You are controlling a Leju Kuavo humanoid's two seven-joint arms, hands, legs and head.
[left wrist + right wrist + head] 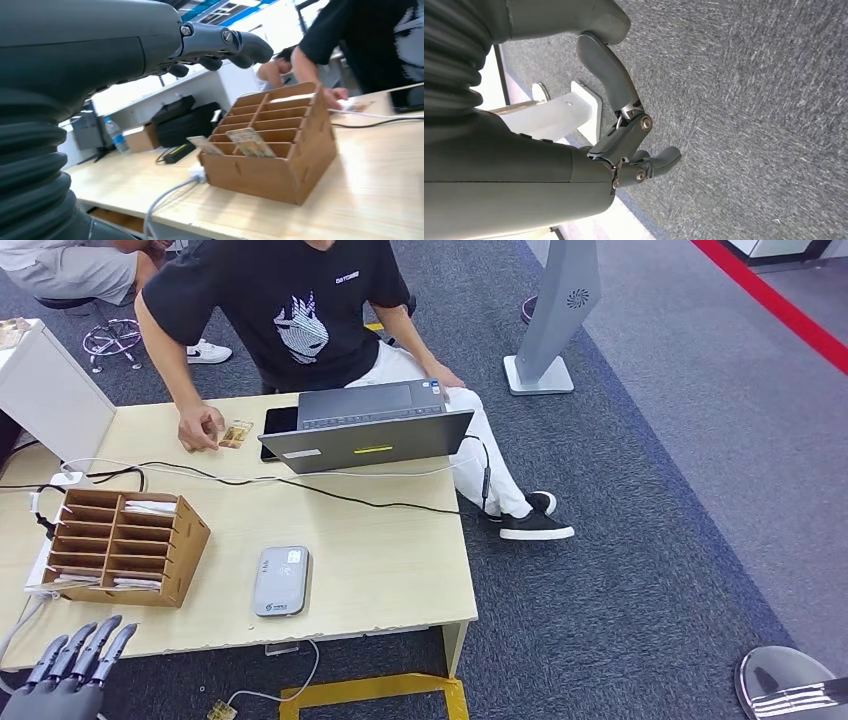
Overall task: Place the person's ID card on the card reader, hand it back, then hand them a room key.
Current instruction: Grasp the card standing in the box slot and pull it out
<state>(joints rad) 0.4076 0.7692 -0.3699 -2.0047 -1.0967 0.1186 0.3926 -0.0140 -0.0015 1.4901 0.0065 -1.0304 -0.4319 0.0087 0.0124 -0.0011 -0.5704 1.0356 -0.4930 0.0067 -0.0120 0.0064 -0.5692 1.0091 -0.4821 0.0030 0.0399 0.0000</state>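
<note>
ID card lies flat at the far edge of the desk, under the fingertips of the person's hand, just beside the tablet and laptop. Its long axis runs roughly away from the robot, tilted slightly; which face is up cannot be made out.

Card reader sits near the front edge, well apart from the card, long axis pointing away from the robot. Card rack holds the room keys.

Left hand hovers off the front corner, fingers apart, holding nothing. Right hand hangs over the carpet, fingers loosely curled, empty.

Risks, as judged:
- Long reach; the cables crossing the desk could snag the arm.
- A thin flat card is hard to pinch; it may slide off the far edge.
- Collision with the person's hand while it rests on the card.
</note>
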